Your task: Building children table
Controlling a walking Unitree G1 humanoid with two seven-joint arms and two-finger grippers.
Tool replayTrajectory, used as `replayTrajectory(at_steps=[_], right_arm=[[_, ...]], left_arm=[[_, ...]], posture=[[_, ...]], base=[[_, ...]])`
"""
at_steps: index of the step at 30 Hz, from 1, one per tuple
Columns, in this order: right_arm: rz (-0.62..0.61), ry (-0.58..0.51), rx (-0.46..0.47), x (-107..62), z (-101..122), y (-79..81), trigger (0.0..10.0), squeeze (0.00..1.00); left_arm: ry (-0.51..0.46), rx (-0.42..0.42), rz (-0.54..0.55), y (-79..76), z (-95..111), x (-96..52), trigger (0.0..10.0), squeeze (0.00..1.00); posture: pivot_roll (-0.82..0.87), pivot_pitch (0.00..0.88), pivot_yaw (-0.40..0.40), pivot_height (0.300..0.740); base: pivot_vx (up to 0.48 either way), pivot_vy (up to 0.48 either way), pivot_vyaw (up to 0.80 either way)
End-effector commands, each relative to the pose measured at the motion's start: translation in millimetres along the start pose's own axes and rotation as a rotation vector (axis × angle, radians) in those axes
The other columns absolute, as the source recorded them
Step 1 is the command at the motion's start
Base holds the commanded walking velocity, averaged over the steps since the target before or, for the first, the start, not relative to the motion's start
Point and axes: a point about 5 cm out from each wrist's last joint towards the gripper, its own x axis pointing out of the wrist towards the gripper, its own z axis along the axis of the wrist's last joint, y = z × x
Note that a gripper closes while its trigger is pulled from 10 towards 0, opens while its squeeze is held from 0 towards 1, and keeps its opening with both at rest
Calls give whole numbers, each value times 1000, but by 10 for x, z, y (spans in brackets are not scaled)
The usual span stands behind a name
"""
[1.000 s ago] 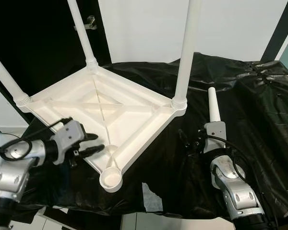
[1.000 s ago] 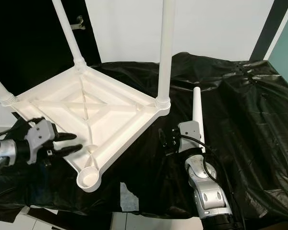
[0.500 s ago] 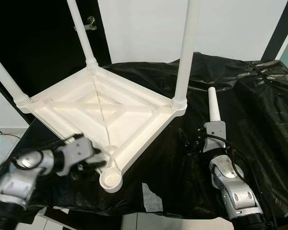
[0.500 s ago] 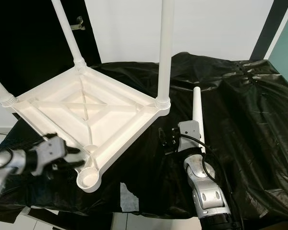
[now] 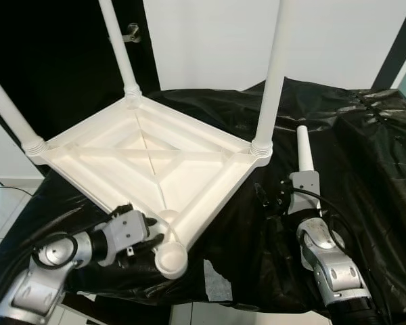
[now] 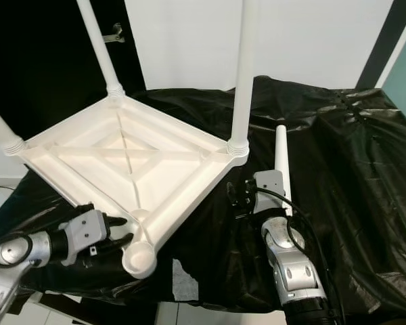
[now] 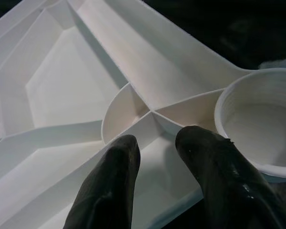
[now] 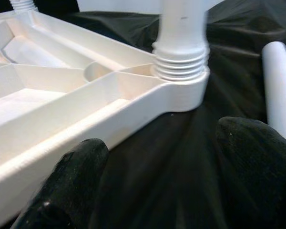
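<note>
An upside-down white plastic table top (image 5: 88, 159) lies on a black-covered surface, with three white legs (image 5: 274, 74) screwed into its corners. The near corner has an empty threaded socket (image 5: 171, 256). A loose fourth leg (image 5: 302, 149) lies on the cover beside my right wrist. My left gripper (image 5: 152, 230) is at the table's near edge right beside the socket (image 7: 257, 124), and its fingers (image 7: 119, 191) stand a little apart over the ribbed underside. My right gripper (image 8: 164, 138) is open above the black cover and points at the corner that carries a leg (image 8: 181, 43).
Crinkled black sheeting (image 5: 352, 135) covers the whole work surface and hangs over its front edge. A white scrap (image 5: 216, 288) sits at the front. A dark door with a handle (image 5: 130, 32) stands behind on the left, beside a white wall. Cables run along both arms.
My left gripper has moved from the table's left side to the near corner by the empty socket, and its fingers are about as far apart as before. The right arm has stayed put. The view shifted slightly.
</note>
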Motion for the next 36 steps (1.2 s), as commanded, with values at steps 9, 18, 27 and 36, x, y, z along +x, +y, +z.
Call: replayTrajectory(at_steps=[9, 18, 27, 36], right_arm=[[48, 21, -8, 33, -28, 36, 10000, 0], [-22, 1, 30, -18, -49, -21, 10000, 0], [-37, 13, 36, -108, -161, 58, 10000, 0], [-28, 11, -15, -85, -177, 14, 10000, 0]], left_arm=[[-73, -48, -9, -187, 162, 148, 10000, 0], [-79, -25, 134, 351, 53, -58, 10000, 0], [-208, -100, 120, 534, 47, -39, 10000, 0], [-158, -132, -74, 526, -138, -90, 10000, 553]], posture=[[73, 0, -27, 740], [58, 0, -2, 740], [43, 0, 3, 740], [29, 0, 12, 740]], base=[[0, 0, 0], [0, 0, 0], [0, 0, 0], [0, 0, 0]])
